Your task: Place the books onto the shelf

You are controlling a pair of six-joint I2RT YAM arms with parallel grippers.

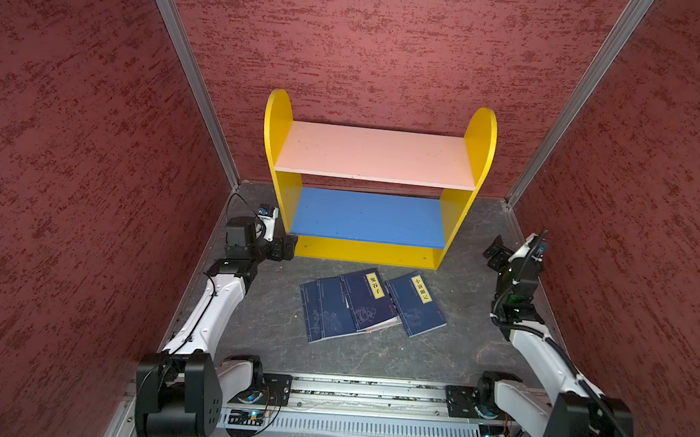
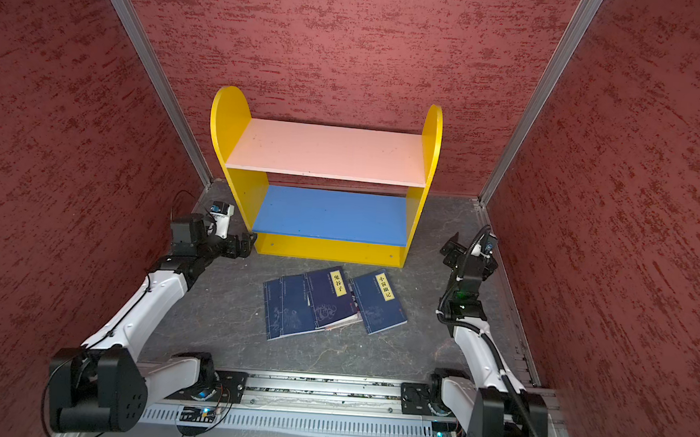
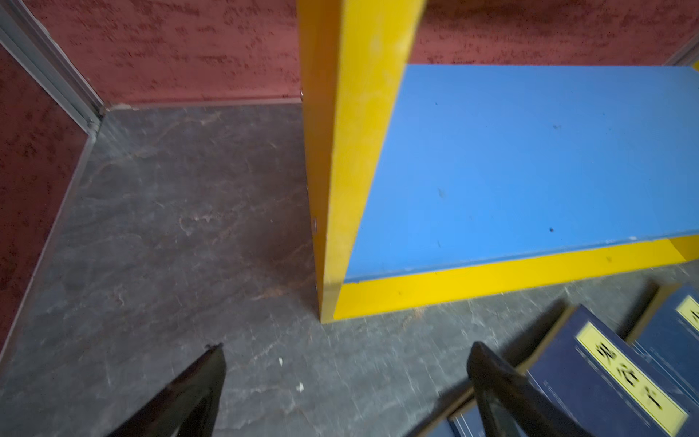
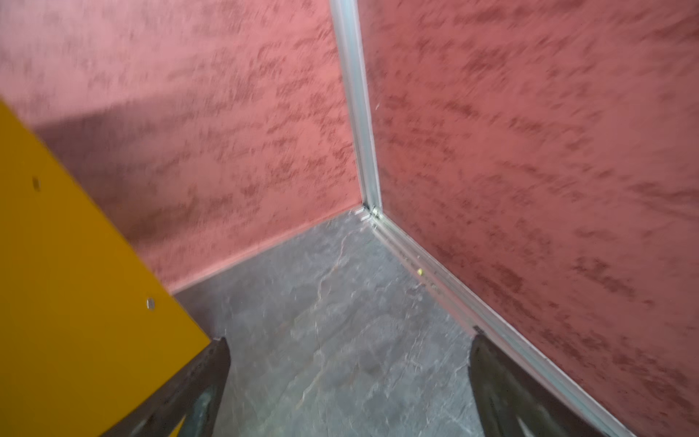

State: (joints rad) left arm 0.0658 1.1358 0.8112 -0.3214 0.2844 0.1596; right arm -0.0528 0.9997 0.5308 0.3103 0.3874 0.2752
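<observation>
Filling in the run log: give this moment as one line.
books: on table, overlapping | shelf: no books yet | left gripper: open, empty | right gripper: open, empty

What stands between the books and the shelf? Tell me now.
Nothing visible does. The books lie on bare floor just before the shelf, whose pink board and blue board hold nothing.

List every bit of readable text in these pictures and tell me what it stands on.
"鬼谷子": yellow strip on the topmost navy book among the overlapping ones.
"小窗幽记": yellow tag on the lone navy book beside them; its middle characters are soft.
Fine print beside both: too small to read.
In the left wrist view the strip's characters are blurred.
The shelf: no text.
</observation>
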